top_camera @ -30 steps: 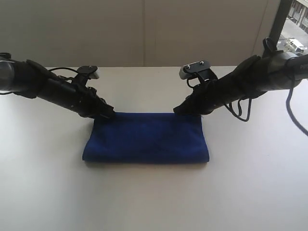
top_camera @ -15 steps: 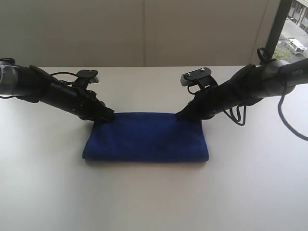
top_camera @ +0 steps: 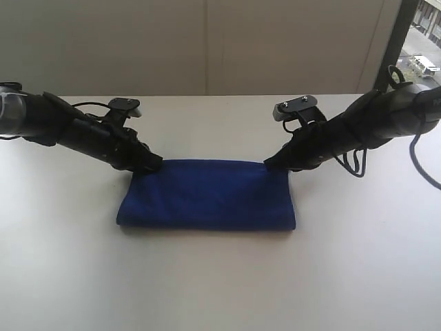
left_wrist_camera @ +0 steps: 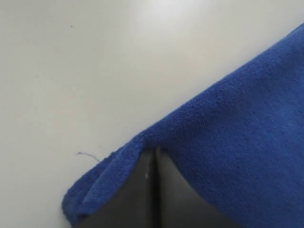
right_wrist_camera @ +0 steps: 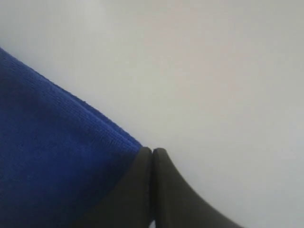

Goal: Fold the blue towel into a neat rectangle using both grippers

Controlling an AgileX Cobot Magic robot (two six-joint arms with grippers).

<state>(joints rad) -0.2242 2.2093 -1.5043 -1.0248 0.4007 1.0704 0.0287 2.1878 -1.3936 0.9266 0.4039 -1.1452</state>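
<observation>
The blue towel (top_camera: 207,194) lies folded in a flat rectangle on the white table (top_camera: 220,283). My left gripper (top_camera: 157,164) rests at its far left corner. In the left wrist view the gripper (left_wrist_camera: 154,152) is shut, its tips tucked under a fold of the towel (left_wrist_camera: 237,118), with no cloth showing between the fingers. My right gripper (top_camera: 270,163) sits at the far right corner. The right wrist view shows this gripper (right_wrist_camera: 152,151) shut and empty, its tips just beside the towel's edge (right_wrist_camera: 47,142). No white label is visible.
A pale wall (top_camera: 207,41) runs behind the table's far edge. A dark window post (top_camera: 393,41) stands at the back right. Cables (top_camera: 355,162) hang from the right arm above the table.
My right gripper has slid to the right, off the towel's far edge to its corner. The left gripper has barely moved. The towel's far edge has settled flatter.
</observation>
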